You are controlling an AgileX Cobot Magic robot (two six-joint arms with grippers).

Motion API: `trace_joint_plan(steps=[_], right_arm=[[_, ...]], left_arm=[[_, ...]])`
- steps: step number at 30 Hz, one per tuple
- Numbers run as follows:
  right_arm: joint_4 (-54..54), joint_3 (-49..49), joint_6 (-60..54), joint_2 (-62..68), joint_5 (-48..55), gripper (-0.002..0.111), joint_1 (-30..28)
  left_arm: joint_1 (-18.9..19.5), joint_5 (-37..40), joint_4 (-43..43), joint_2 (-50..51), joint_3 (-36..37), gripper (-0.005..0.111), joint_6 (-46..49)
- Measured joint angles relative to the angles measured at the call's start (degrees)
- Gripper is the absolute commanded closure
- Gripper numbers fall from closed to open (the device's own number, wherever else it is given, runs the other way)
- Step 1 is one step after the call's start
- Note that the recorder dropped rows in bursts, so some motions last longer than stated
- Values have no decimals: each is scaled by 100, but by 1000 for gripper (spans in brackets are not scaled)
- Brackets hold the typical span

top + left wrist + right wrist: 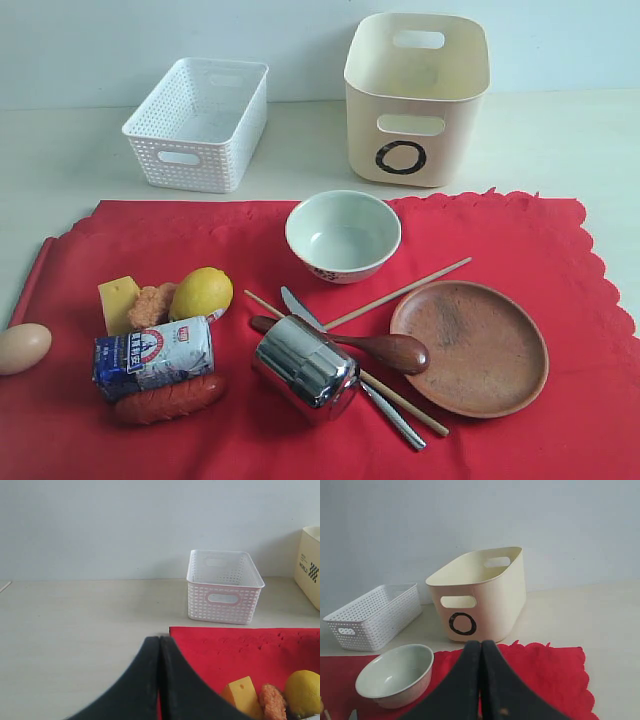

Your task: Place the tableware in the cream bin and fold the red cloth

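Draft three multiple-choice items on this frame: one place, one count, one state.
1. The steel cup lies: A) in the cream bin B) on the red cloth C) in the white basket.
2. Containers beyond the cloth: A) one B) three C) two.
3. The right gripper is: A) shut B) open C) shut on the steel cup.
Answers: 1 B, it lies on its side on the cloth. 2 C, only the cream bin and the white basket stand there. 3 A, its fingers meet with nothing between them.
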Motion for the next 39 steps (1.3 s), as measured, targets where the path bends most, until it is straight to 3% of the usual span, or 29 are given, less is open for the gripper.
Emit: trace_joint_plan(steps=[31,39], right_arm=[[278,0,22,0,-11,108,0],[967,0,36,0,-878,108,0]], left_arm=[[0,0,0,0,0,107,0],[0,0,0,0,0,107,0]])
